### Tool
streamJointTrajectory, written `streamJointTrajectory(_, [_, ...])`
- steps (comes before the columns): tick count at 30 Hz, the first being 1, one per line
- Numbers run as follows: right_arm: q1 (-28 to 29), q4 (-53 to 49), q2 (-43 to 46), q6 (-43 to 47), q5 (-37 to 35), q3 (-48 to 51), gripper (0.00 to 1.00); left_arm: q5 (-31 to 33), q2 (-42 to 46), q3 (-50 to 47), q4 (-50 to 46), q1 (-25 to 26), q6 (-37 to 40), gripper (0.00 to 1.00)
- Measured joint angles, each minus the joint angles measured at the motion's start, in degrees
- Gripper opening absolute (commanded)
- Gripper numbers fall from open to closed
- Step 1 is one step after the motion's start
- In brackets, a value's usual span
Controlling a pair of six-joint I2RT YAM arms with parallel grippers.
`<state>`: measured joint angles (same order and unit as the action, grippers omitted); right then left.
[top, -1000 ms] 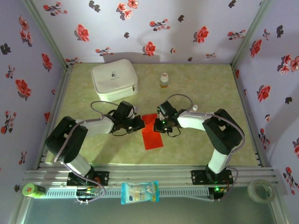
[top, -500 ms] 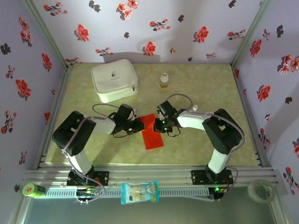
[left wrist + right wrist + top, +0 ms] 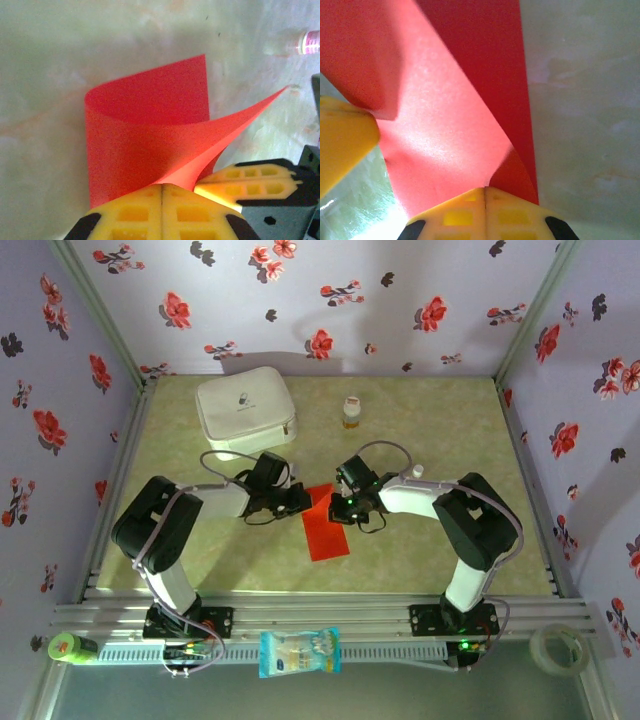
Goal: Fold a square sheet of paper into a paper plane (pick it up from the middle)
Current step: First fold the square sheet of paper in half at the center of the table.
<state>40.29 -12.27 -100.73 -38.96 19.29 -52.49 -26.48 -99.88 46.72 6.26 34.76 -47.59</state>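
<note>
No wording or number can be read anywhere. A small dark emblem is printed on the lid of the white zip case (image 3: 245,411), too small to be made out. A label is wrapped around the small bottle (image 3: 351,412); from the left wrist it is seen only as a blurred pink band (image 3: 311,42). Print is carried on the blue-and-white snack packet (image 3: 299,652), and a red mark on the green object (image 3: 68,647) at the near left corner, but neither is legible.

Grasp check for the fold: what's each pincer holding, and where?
The square sheet of paper: left pincer and right pincer each pinch its edge, on opposite sides.
</note>
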Motion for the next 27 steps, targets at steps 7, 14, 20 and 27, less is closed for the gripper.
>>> streamJointTrajectory(7, [0.0, -0.1, 0.0, 0.0, 0.0, 0.0, 0.00, -0.4, -2.8, -1.0, 2.5, -1.4, 0.0, 0.05])
streamJointTrajectory(14, [0.0, -0.1, 0.0, 0.0, 0.0, 0.0, 0.00, -0.7, -2.8, -1.0, 2.4, -1.7, 0.0, 0.05])
streamJointTrajectory(20, [0.0, -0.1, 0.0, 0.0, 0.0, 0.0, 0.00, -0.5, -2.8, 1.2, -1.2, -2.0, 0.1, 0.06])
streamJointTrajectory(27, [0.0, -0.1, 0.0, 0.0, 0.0, 0.0, 0.00, -0.6, -3.4, 2.8, -1.6, -3.0, 0.2, 0.07])
